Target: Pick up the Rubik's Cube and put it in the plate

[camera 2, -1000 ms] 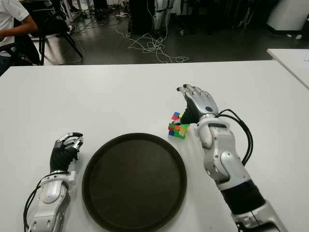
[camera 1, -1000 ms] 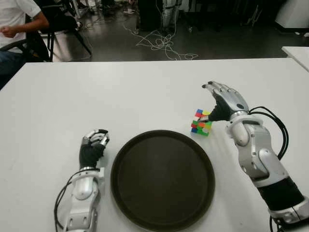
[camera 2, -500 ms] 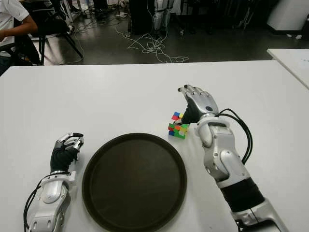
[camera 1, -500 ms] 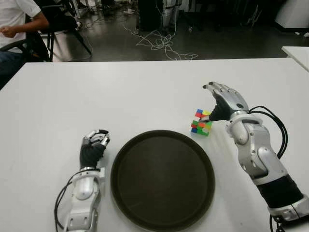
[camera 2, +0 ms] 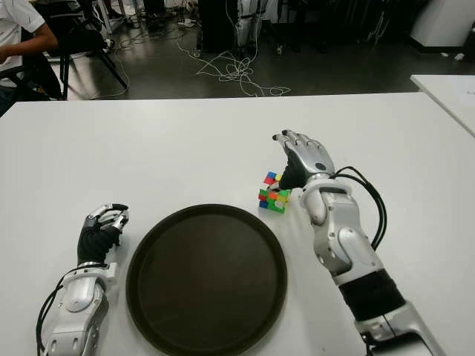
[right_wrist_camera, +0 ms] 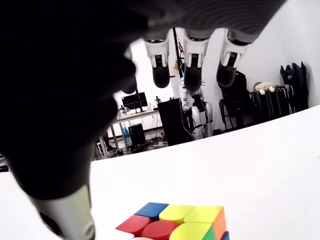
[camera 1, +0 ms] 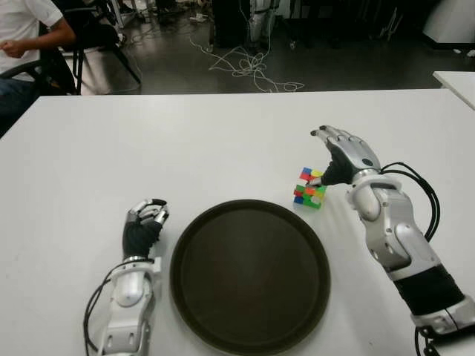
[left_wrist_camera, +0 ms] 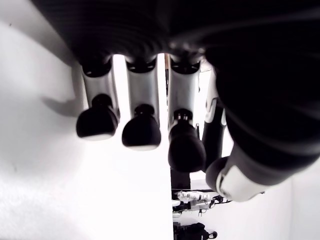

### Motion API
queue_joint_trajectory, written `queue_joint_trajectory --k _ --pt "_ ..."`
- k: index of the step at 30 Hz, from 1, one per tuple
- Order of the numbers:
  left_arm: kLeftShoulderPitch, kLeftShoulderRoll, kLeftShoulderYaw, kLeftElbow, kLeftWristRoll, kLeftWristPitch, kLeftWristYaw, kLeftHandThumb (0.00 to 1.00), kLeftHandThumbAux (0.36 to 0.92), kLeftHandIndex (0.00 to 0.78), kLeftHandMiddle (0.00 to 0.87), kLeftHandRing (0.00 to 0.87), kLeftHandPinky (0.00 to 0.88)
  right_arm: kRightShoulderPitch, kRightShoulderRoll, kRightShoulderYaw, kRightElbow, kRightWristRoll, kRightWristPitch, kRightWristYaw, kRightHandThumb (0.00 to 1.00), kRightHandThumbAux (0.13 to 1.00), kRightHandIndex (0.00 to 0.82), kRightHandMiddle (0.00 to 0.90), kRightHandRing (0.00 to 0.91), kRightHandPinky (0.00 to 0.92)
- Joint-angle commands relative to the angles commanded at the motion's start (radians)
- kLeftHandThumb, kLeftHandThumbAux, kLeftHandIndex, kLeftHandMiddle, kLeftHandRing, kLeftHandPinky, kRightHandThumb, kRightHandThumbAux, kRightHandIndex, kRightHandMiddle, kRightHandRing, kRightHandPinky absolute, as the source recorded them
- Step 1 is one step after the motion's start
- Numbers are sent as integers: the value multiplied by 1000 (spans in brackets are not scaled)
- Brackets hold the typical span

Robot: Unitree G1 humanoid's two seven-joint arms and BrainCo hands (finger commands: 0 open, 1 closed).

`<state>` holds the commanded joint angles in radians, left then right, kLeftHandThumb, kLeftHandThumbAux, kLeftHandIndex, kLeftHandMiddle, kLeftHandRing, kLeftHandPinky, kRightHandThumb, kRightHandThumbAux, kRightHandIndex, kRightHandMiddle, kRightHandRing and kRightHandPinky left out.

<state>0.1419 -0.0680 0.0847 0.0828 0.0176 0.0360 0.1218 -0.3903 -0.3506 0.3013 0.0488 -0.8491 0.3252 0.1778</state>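
Note:
The Rubik's Cube [camera 1: 309, 187], a small multicoloured block, stands on the white table [camera 1: 185, 141] just past the far right rim of the round dark plate [camera 1: 250, 274]. My right hand [camera 1: 335, 153] hovers right beside and above the cube, fingers spread and thumb reaching across over it. In the right wrist view the cube [right_wrist_camera: 176, 226] lies below the spread fingertips [right_wrist_camera: 194, 76], with nothing held. My left hand [camera 1: 145, 220] shows left of the plate, fingers curled, holding nothing.
Beyond the table's far edge the floor carries tangled cables [camera 1: 249, 63] and chairs. A seated person [camera 1: 26, 33] is at the far left. Another white table corner [camera 1: 456, 81] shows at the far right.

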Motion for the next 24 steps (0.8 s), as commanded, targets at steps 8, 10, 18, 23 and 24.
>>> queue_joint_trajectory --k 8,10,18,23,24 --pt "3 5 -4 1 5 -14 -4 711 704 444 813 826 817 -20 -6 6 38 7 -27 -7 0 837 80 74 100 115" --pt "3 6 -5 1 6 -15 -4 711 704 444 812 825 817 -24 -6 7 46 9 -32 -10 0 854 89 81 105 119" --pt "6 -1 -6 -7 5 -12 3 711 704 444 814 828 824 -38 -9 12 68 12 -48 1 0 850 76 80 103 108" --pt "5 1 -6 -3 7 -17 2 711 704 444 816 830 823 -60 -8 23 83 12 -41 34 0 852 92 94 111 112" --pt "5 2 -6 -2 6 -17 1 711 704 444 815 830 822 -63 -8 26 84 10 -36 42 0 847 90 93 110 109"
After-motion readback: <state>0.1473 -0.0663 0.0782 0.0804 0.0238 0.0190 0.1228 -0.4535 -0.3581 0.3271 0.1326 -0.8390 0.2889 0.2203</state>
